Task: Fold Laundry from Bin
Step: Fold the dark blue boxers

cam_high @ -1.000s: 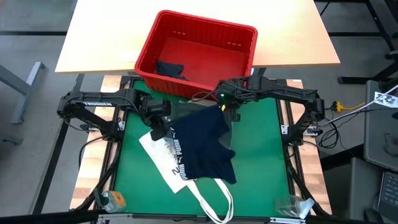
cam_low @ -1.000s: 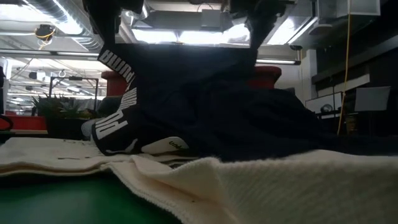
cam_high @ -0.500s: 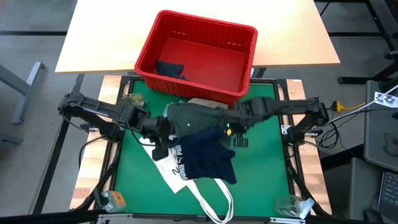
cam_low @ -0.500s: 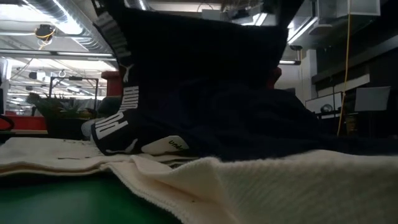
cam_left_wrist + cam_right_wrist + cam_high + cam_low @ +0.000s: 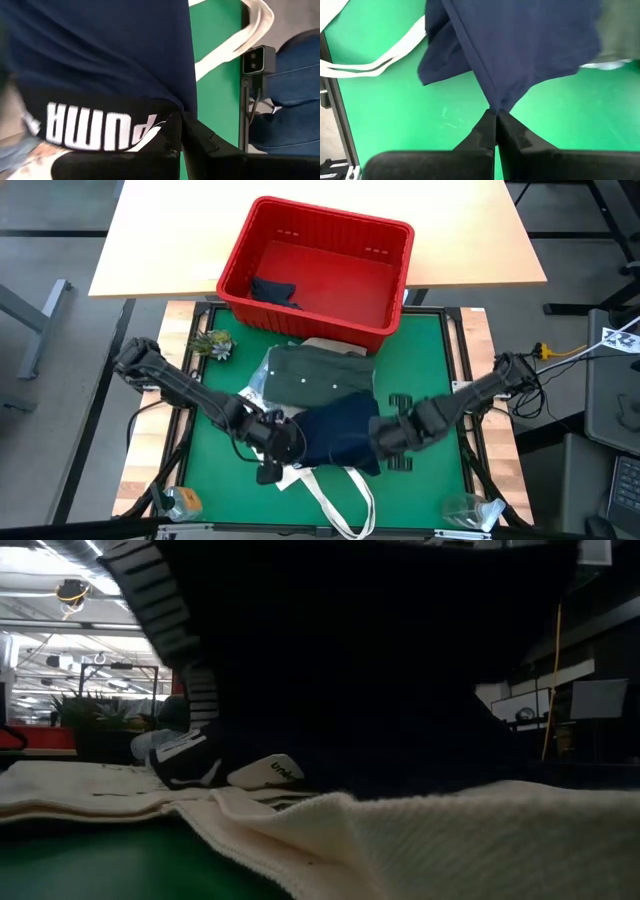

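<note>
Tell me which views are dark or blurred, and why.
Low view: navy shorts hang close to the lens, blocking the bright ceiling lights, near black; cream cloth in front is soft. Left wrist view: the waistband edge is smeared. High and right wrist views: evenly lit.

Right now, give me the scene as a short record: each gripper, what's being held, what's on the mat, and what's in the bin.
left gripper: shut on the navy shorts, pinching the lettered waistband
right gripper: shut on the navy shorts, pinching a fabric edge
navy shorts: held between both grippers over the green mat
olive shirt: on the mat, in front of the bin
white tote bag: partly under the shorts, straps trailing toward the mat's near edge
red bin: one dark garment inside
</note>
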`<move>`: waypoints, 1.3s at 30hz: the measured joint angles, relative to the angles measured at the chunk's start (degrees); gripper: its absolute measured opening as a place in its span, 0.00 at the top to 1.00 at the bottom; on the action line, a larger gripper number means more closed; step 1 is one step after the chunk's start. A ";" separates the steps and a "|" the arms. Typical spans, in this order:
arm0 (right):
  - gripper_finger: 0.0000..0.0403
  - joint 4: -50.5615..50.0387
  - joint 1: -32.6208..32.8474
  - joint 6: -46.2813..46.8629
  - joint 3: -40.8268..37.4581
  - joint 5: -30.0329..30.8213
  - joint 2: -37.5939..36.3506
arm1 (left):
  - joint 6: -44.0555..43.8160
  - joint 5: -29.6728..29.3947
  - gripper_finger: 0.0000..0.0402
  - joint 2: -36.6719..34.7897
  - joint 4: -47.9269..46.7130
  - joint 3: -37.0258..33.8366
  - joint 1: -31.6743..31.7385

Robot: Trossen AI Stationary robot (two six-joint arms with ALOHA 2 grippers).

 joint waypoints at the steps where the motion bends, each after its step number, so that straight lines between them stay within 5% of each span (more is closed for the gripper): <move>1: 0.99 1.39 1.39 1.21 -1.42 0.00 0.00 | 0.01 0.00 1.00 0.98 1.05 0.00 -0.46; 10: 0.99 21.01 9.00 3.99 -14.07 -0.01 0.02 | 0.05 -0.45 1.00 8.76 4.89 -0.01 -2.46; 22: 0.99 33.30 9.21 4.00 -26.20 2.08 0.02 | 0.05 -4.50 1.00 14.72 5.66 -0.02 -2.43; 30: 0.99 37.02 9.21 3.97 -28.77 2.11 0.04 | 0.09 -6.45 0.99 14.77 8.29 -0.02 -2.41; 39: 0.99 37.06 9.21 3.94 -29.32 2.60 0.04 | 0.11 -6.47 0.86 14.77 8.52 -0.02 -2.23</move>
